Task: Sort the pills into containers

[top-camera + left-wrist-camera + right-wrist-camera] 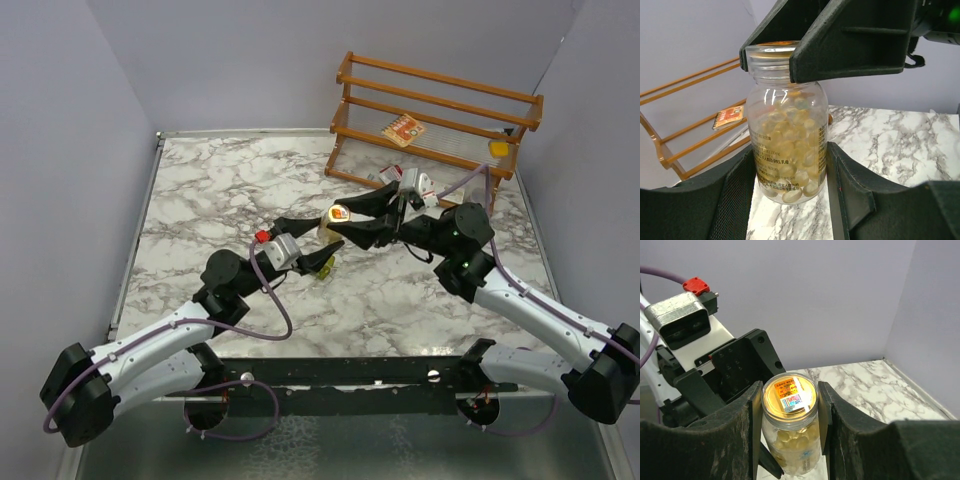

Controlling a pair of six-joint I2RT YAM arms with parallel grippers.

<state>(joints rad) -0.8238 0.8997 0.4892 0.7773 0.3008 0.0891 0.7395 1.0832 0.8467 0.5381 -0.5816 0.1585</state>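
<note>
While the left hand (789, 197) grips the bottle (787, 135) and the right hand (789, 412) its cap (789, 394), twisting may spill pills (790, 152).

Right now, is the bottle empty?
No, the clear bottle is filled with yellow pills nearly up to its neck.

the bottle (787, 145) carries several lines of small dark print low on its side wall; the characters look chinese but are too small and blurred to read. the lid (789, 394) bears an orange sticker (784, 388) with fine print, and just beside it a white patch with a blue code pattern; neither is legible. the carton (402, 130) on the rack (440, 78) shows red and orange print, unreadable. no brand or number can be made out.
</note>
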